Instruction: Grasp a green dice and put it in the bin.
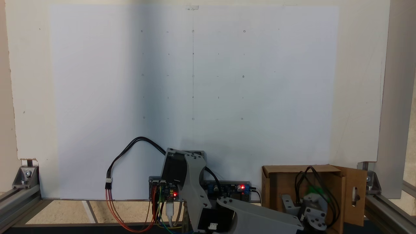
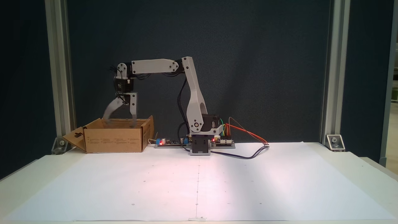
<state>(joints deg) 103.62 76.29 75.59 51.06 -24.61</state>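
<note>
The bin [image 2: 115, 140] is a brown cardboard box at the left of one fixed view, its slotted flap [image 2: 76, 137] folded outward. My gripper [image 2: 120, 122] hangs straight above its opening, open, jaws partly spread, tips at rim height, with nothing between them. In the other fixed view, which looks down, the bin [image 1: 279, 182] sits at the lower right with the arm's wrist [image 1: 310, 209] over it. A bit of the green dice [image 1: 313, 189] shows inside the box, partly covered by the black cables and the wrist.
A white paper sheet [image 2: 199, 180] with small dot marks covers the table. Circuit boards with red lights [image 2: 222, 140] and loose wires [image 2: 248, 133] lie by the arm's base [image 2: 199, 146]. Aluminium posts [image 2: 59, 77] stand at both sides.
</note>
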